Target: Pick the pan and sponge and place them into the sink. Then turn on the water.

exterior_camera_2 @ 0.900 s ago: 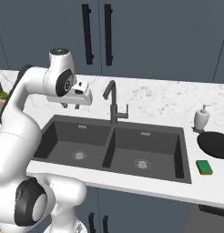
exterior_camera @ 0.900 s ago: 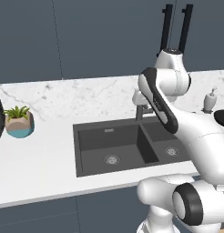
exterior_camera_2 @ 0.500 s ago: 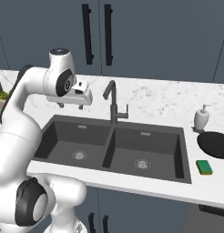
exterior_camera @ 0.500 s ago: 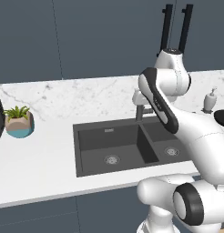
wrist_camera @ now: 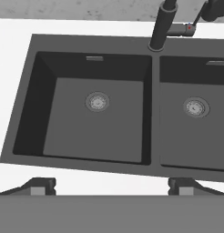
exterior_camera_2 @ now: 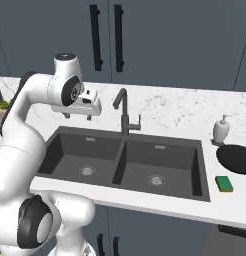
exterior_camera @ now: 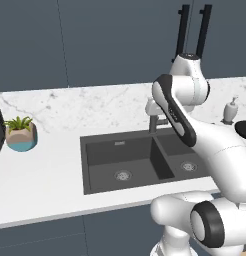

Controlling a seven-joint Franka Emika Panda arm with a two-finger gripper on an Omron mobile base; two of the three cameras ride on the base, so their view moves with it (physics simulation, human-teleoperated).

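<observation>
While the white arm's two-finger gripper [wrist_camera: 111, 185] hangs above the left basin of the dark grey rectangular double-basin sink [exterior_camera_2: 160, 142], its two dark fingertips [wrist_camera: 41, 185] stand wide apart with nothing between them. On the white marble counter [exterior_camera_2: 170, 107] to the right of the sink, the round shallow black pan [exterior_camera_2: 237, 160] lies at the picture's edge, with the small green and yellow rectangular sponge [exterior_camera_2: 225, 183] just in front of it and the small white soap dispenser [exterior_camera_2: 221, 130] behind. Behind the sink's centre divider rises the tall dark grey angular gooseneck faucet [exterior_camera_2: 123, 112] with no water running, and a small potted plant [exterior_camera: 21, 134] stands well to the sink's left.
</observation>
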